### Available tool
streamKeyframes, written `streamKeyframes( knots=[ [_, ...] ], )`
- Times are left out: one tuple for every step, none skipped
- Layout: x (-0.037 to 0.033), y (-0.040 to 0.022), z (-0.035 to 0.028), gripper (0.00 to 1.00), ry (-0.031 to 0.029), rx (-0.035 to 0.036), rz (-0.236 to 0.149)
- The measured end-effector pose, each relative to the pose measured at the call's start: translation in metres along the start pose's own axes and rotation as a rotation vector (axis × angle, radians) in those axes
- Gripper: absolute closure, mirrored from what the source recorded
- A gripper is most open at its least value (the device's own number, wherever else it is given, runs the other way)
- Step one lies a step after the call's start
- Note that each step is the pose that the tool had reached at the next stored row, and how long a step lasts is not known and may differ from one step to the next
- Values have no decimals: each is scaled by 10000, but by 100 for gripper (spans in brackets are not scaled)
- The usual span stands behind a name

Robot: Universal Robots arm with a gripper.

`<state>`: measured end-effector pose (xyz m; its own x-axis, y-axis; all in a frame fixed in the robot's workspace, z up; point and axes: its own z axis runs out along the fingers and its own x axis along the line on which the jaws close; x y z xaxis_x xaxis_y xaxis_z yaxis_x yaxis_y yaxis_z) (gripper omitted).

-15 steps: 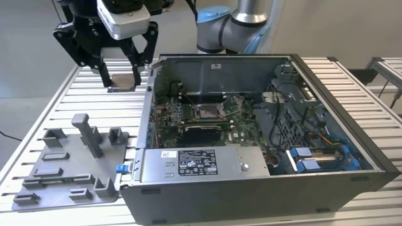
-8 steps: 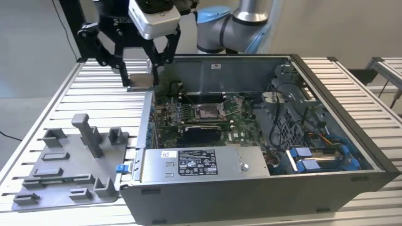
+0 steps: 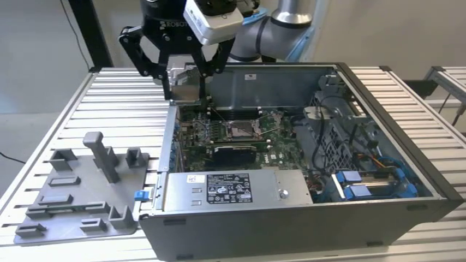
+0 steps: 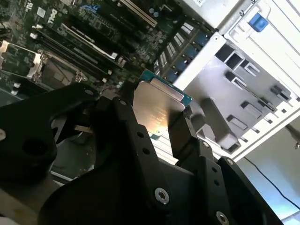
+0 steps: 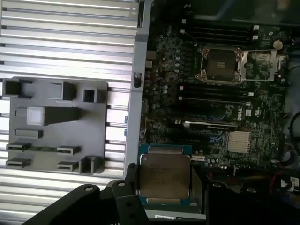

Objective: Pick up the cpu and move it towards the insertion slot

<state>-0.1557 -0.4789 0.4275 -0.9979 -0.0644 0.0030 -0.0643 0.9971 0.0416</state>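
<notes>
claw (image 4: 153, 123) clenched on the cpu (image 5: 164, 174) by opposite edges; i judged it light, stiff, fragile, edge-hold only.

Black gripper (image 3: 185, 82), silver screws (image 4: 161, 196), grey arm (image 3: 262, 39).

One cpu (image 5: 164, 178), one insertion slot (image 5: 219, 63)

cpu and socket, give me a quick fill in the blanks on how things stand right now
The gripper holds one thing, the ___.
The socket has ___ in it.
The grey tray lies on the ___, beside the computer case.
Missing: cpu; nothing; table.
</notes>
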Motion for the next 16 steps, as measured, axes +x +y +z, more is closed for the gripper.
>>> streamKeyframes(
  knots=[
    [-47, -3, 0, 100, 1, 0, 0],
    [-92, -6, -1, 100, 0, 0, -1],
    [-137, -9, -1, 100, 1, 0, -1],
    [-181, -12, -1, 100, 1, 0, -1],
    [-227, -14, -2, 100, 1, 1, -2],
    [-273, -17, -2, 100, 1, 0, -2],
    [-318, -20, -2, 100, 1, 0, -2],
    [-363, -23, -2, 100, 1, 0, -3],
    [-410, -26, -2, 100, 2, 0, -3],
    [-455, -29, -2, 100, 2, 0, -4],
    [-500, -32, -3, 100, 3, 0, -4],
    [-545, -35, -3, 100, 3, 0, -5],
    [-592, -38, -4, 100, 3, 0, -5],
    [-636, -41, -4, 100, 4, 0, -5],
    [-684, -44, -4, 100, 3, 0, -6],
    [-729, -47, -4, 100, 4, 0, -7]
  ],
)
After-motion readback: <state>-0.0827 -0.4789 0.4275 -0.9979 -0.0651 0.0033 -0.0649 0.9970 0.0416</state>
